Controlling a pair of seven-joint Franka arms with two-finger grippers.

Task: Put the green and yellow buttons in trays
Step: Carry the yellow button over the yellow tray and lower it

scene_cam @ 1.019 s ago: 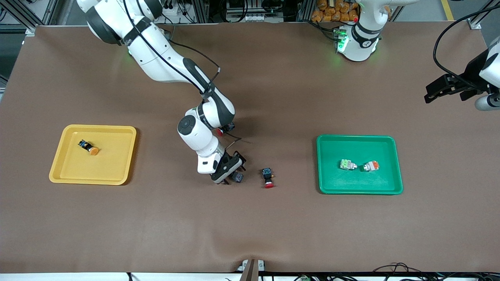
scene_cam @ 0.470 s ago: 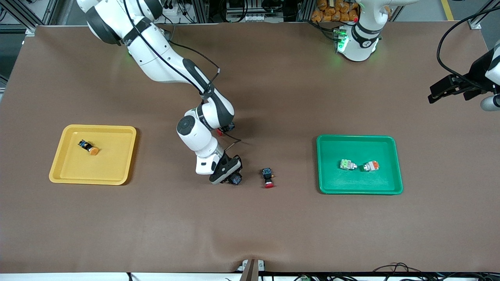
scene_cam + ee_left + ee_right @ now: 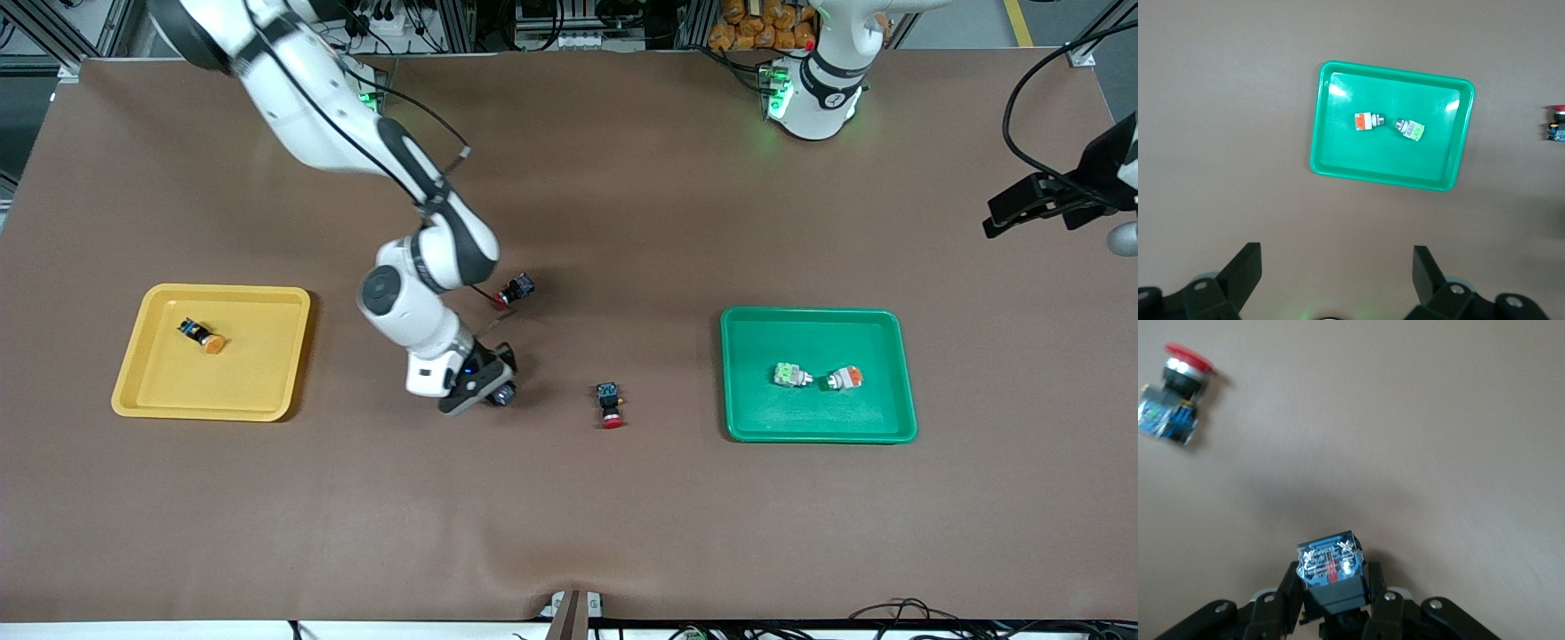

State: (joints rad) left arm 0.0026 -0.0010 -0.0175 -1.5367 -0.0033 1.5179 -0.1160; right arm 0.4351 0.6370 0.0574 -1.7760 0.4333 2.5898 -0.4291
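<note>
My right gripper [image 3: 484, 389] is shut on a black-bodied switch [image 3: 504, 395] with a blue terminal end [image 3: 1330, 563]; its cap is hidden between the fingers. It hangs just over the bare table between the yellow tray [image 3: 133, 373] and the green tray [image 3: 818, 316]. A black button with an orange-yellow cap [image 3: 203, 336] lies in the yellow tray. Two pale switches, one with a green block [image 3: 789, 375] and one with an orange block [image 3: 845, 379], lie in the green tray [image 3: 1331, 153]. My left gripper [image 3: 1336, 267] waits open and empty, high over the table at the left arm's end.
Two black switches with red caps lie on the table mat: one [image 3: 609, 404] toward the green tray from the held switch, also in the right wrist view [image 3: 1175, 393], and one [image 3: 514, 290] farther from the front camera beside the right arm's wrist.
The right gripper has closed on the black switch and carried it off the table toward the yellow tray. The left arm has drifted slightly outward.
</note>
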